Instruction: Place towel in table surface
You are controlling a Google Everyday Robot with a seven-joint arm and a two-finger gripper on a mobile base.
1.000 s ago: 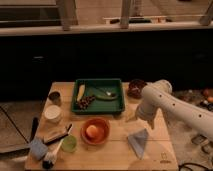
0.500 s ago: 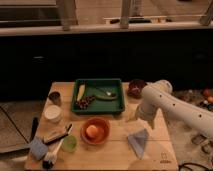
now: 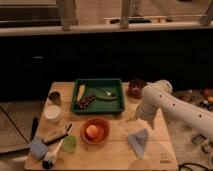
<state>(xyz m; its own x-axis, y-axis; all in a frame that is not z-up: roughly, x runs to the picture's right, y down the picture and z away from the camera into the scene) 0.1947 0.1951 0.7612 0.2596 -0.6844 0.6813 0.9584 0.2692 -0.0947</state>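
Blue towel [image 3: 139, 142] seems set on the table [image 3: 112, 159] at five o'clock. Our gripper [image 3: 136, 119] hovers at its twelve, grasp unreadable. We judge the next move is to stay still.

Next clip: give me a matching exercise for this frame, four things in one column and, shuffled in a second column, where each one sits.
Things:
1 towel
2 green tray
3 orange bowl
4 gripper

Places:
A back middle of the table
B at the end of the arm, just behind the towel
C front of the table, towards the picture's right
D front middle, with a round fruit inside

Pairs: 1-C; 2-A; 3-D; 4-B
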